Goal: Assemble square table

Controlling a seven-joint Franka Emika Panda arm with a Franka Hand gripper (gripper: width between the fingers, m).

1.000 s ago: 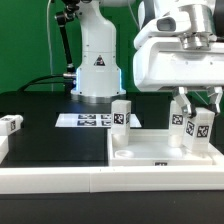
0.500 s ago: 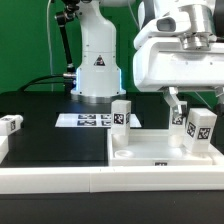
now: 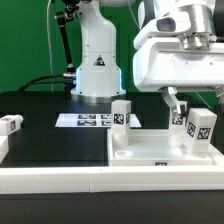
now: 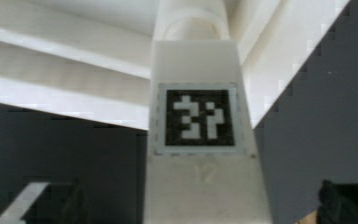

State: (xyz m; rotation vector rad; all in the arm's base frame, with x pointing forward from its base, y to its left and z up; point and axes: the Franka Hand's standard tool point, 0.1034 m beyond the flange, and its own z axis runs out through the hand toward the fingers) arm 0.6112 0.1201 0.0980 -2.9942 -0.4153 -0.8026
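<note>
Black matting is seen on the bench (image 3: pixel 40 140), where the square table slab (image 3: pixel 150 152) is laid recessed face up at the exterior view's right, so that legs can be stood in its corners. One leg (image 3: pixel 201 130) is set upright near the slab's right edge. The gripper (image 3: pixel 195 105) is held around it with jaws apart, both fingers (image 4: pixel 30 203) clear of its sides; the leg is probably seated. Two further legs (image 3: pixel 121 113) are stood on the slab, and a fourth leg (image 3: pixel 10 125) is left well apart.
</note>
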